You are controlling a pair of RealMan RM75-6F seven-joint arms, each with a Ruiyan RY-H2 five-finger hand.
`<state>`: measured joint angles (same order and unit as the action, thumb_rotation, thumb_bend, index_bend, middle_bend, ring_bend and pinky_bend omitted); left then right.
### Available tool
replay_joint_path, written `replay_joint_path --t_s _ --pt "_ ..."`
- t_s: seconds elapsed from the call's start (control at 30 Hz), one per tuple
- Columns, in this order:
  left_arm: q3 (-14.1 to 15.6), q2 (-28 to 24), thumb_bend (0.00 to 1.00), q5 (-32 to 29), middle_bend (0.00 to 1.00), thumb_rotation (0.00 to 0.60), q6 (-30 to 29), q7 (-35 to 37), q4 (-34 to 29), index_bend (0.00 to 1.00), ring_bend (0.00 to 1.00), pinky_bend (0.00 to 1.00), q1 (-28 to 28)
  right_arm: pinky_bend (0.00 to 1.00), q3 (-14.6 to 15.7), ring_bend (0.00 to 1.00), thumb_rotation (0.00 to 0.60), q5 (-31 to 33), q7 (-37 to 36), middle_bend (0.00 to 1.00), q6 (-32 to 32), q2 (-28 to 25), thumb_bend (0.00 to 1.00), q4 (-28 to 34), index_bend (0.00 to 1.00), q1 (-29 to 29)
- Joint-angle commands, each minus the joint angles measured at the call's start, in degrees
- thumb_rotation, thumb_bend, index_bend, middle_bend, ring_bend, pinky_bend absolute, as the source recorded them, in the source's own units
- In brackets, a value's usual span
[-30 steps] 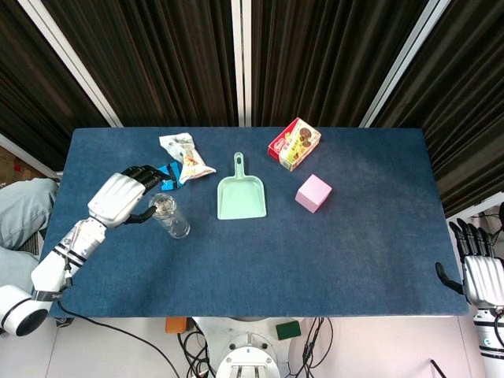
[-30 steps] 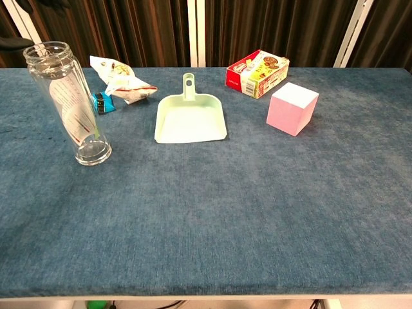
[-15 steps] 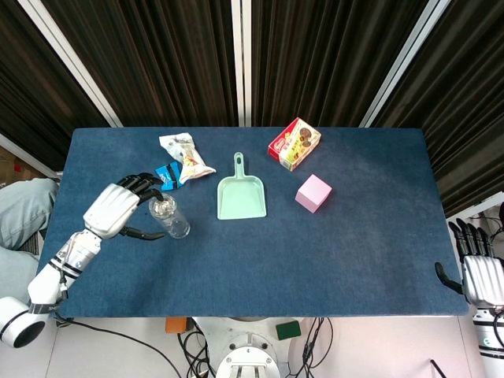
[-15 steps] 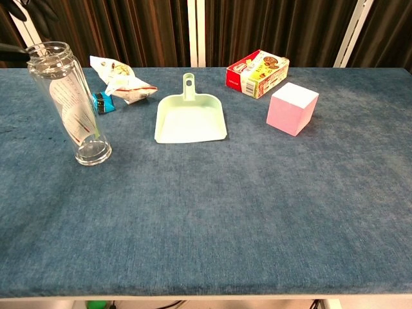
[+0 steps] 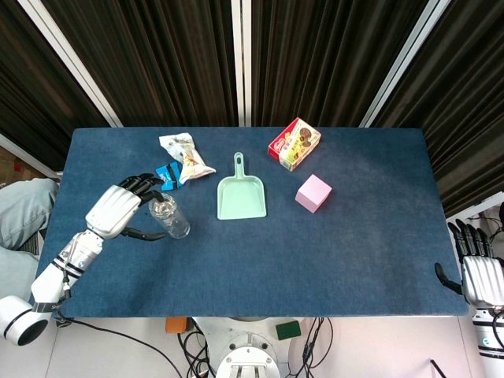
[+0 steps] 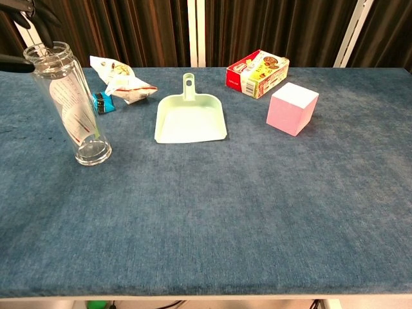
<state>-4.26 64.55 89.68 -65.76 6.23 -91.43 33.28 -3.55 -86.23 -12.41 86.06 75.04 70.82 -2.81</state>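
While left hand (image 5: 115, 211) fingers spread round clear labelled jar (image 6: 68, 103), ungrasped, print unreadable, right hand (image 5: 479, 277) released

A green dustpan (image 5: 241, 196), pink cube (image 5: 313, 193), biscuit box (image 5: 294, 144), perhaps snack packets (image 5: 186, 154).

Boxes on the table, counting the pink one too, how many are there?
2. The red biscuit box lies near the far edge, right of the green dustpan. The pink box stands just in front of it. None looks hidden.
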Motion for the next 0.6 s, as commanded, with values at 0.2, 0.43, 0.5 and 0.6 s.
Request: replay_joint_path --t_s 0.2,0.43,0.5,0.6 --pt "-0.1 0.4 0.00 -0.1 0.17 0.241 0.4 -0.3 0.2 0.38 0.11 0.22 0.3 0.00 0.0 0.00 0.600 0.1 -0.2 0.00 -0.1 0.0 0.33 -0.2 0.00 0.0" --pt "0.1 0.7 0.00 -0.3 0.17 0.243 1.0 -0.7 0.3 0.38 0.11 0.22 0.5 0.00 0.0 0.00 0.600 0.2 -0.5 0.00 -0.3 0.1 0.33 -0.5 0.00 0.0" --pt "0.2 0.7 0.00 -0.5 0.17 0.244 1.2 -0.8 0.3 0.38 0.11 0.22 0.5 0.00 0.0 0.00 0.600 0.2 -0.5 0.00 -0.3 0.2 0.33 -0.6 0.00 0.0" --pt "0.2 0.9 0.00 -0.6 0.17 0.244 1.4 -0.9 0.3 0.38 0.11 0.22 0.6 0.00 0.0 0.00 0.600 0.3 -0.6 0.00 -0.2 0.2 0.33 -0.6 0.00 0.1"
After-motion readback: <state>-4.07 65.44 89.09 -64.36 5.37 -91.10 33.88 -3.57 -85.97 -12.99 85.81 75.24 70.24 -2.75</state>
